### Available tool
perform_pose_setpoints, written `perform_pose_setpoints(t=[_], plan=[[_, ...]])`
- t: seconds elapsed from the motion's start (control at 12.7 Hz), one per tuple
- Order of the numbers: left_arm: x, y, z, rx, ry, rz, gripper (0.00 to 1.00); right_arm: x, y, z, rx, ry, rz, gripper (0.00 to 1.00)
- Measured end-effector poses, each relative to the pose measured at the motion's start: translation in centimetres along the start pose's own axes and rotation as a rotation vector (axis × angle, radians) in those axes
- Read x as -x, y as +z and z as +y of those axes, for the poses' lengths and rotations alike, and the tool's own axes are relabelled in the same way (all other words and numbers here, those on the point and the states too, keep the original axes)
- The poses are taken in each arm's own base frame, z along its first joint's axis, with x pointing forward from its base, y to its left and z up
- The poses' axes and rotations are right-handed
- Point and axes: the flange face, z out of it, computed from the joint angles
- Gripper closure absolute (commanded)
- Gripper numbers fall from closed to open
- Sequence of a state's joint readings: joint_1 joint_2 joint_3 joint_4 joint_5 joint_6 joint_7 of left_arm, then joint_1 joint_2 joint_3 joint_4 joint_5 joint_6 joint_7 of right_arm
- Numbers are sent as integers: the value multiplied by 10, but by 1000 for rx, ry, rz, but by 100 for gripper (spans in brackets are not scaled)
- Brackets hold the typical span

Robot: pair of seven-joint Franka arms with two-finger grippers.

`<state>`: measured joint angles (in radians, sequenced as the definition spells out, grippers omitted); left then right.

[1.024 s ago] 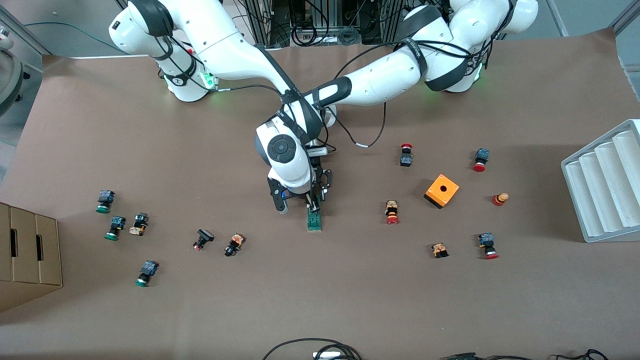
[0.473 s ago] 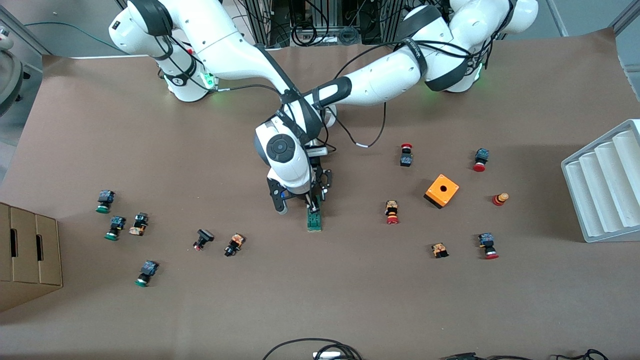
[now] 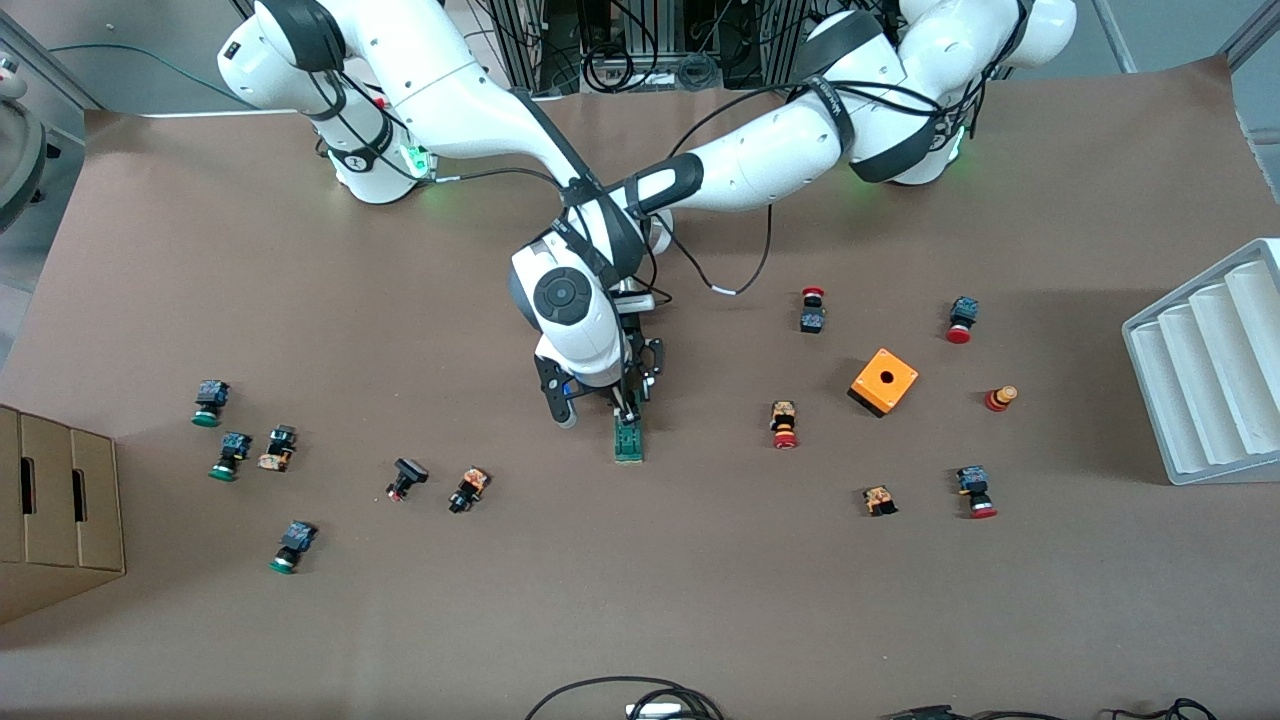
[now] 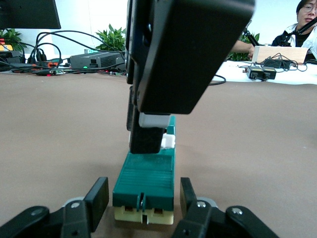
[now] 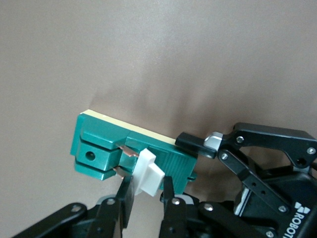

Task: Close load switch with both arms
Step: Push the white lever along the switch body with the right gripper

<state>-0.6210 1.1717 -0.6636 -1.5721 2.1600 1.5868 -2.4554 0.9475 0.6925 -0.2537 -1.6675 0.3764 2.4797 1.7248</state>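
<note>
Orange box [image 3: 883, 381], scattered push buttons [image 3: 784, 424], white ridged tray [image 3: 1212, 362], cardboard box [image 3: 55, 505]

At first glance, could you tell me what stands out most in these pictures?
Both arms meet mid-table over the green load switch. The right gripper is closing around its white tab; the left gripper straddles the body's end. Small push buttons lie scattered toward both table ends.

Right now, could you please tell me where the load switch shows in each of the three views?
Front view: load switch lies mid-table, just below both grippers.
Left wrist view: low in the centre, between the left gripper fingers.
Right wrist view: centre, right gripper at its white tab.
Shared landmark: the white tab.
</note>
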Motion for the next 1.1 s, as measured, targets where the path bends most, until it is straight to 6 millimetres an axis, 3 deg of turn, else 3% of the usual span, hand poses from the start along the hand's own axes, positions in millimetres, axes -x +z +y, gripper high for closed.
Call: perform_pose_setpoints(t=[1.1], plan=[[3, -4, 0, 8, 4, -10, 45, -3, -6, -3, 6, 20, -14, 78]])
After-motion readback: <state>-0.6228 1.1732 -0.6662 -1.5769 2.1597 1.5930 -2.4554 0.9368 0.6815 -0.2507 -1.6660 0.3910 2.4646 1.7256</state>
